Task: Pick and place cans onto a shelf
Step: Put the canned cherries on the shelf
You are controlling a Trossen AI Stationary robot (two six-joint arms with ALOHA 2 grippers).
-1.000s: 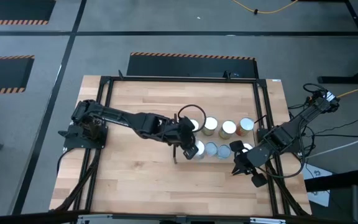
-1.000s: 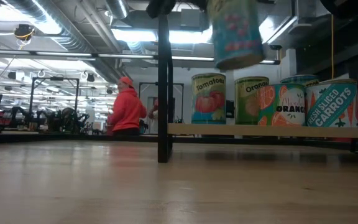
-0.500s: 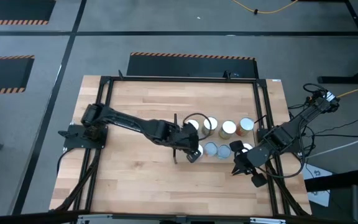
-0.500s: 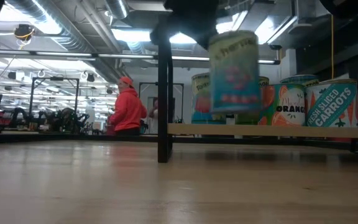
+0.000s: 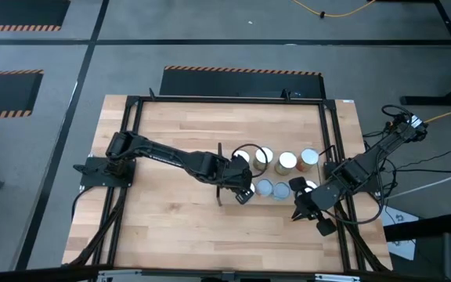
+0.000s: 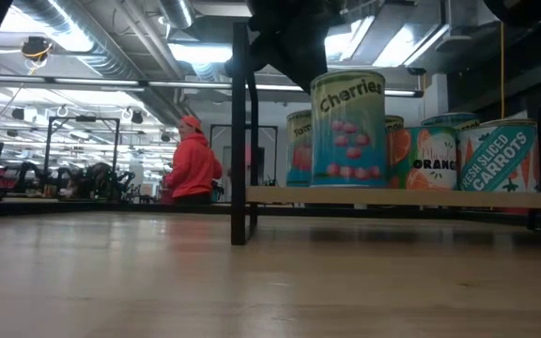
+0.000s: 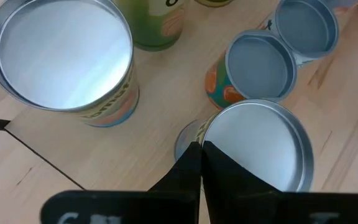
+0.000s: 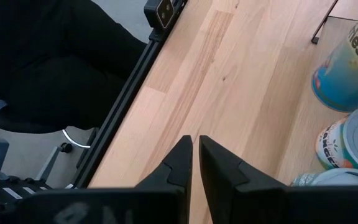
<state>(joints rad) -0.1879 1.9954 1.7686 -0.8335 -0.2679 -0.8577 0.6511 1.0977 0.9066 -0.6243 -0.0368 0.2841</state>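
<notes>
We see the left gripper (image 5: 243,190) clamped on the rim of the Cherries can (image 6: 348,128) — set on the shelf (image 6: 402,196) (front row, beside the other cans (image 5: 286,163)); the right gripper (image 5: 301,210) — fingers nearly together, empty — waits near the table's edge.

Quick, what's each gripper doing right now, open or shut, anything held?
Left gripper: shut on the rim of the cherries can, at the shelf.
Right gripper: shut, holding nothing, waiting at the table's right edge.

A teal cherries can (image 6: 348,129) with pink fruit stands beside orange-and-teal cans (image 6: 434,158) on the pale-wood shelf (image 6: 402,196).
</notes>
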